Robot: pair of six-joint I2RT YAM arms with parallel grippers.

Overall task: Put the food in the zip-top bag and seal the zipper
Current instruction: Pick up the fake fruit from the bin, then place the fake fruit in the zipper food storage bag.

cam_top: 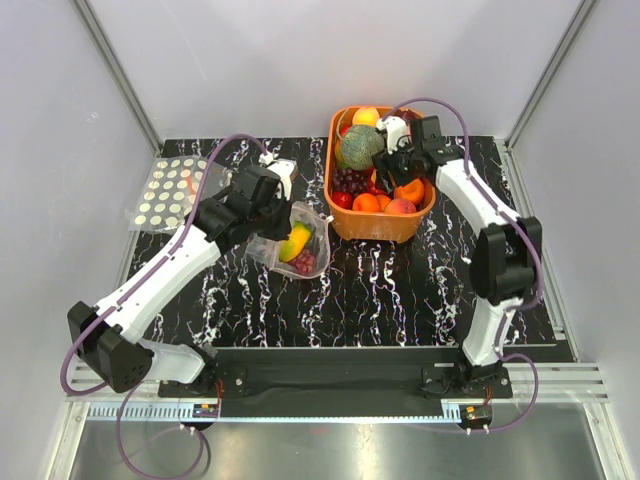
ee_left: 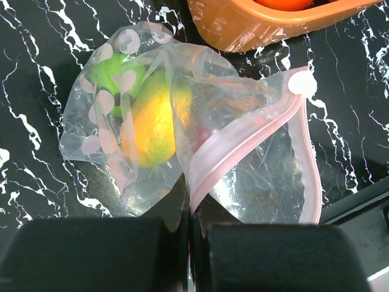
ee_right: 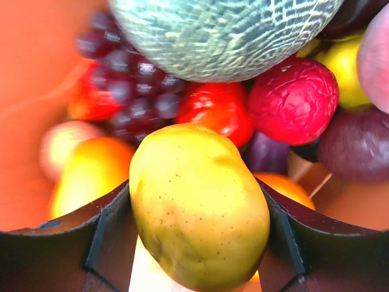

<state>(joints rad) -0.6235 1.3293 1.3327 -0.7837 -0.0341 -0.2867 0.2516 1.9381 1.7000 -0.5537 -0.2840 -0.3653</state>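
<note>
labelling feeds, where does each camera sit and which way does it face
top external: above and behind, looking down on the table, bag and basket; left arm and right arm show.
left wrist: on the left arm, looking down at the bag; its shut fingers pinch the zipper.
right wrist: inside the basket, facing fruit; its fingers press both sides of a yellow fruit.
shared: bag in top and left wrist; basket in all three.

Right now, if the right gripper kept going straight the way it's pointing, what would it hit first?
The yellow fruit sitting inside the right gripper; I can't tell whether it's squeezed yet. Pushing on, the red fruit behind it in the orange basket probably comes next, though depth is unclear.
</note>
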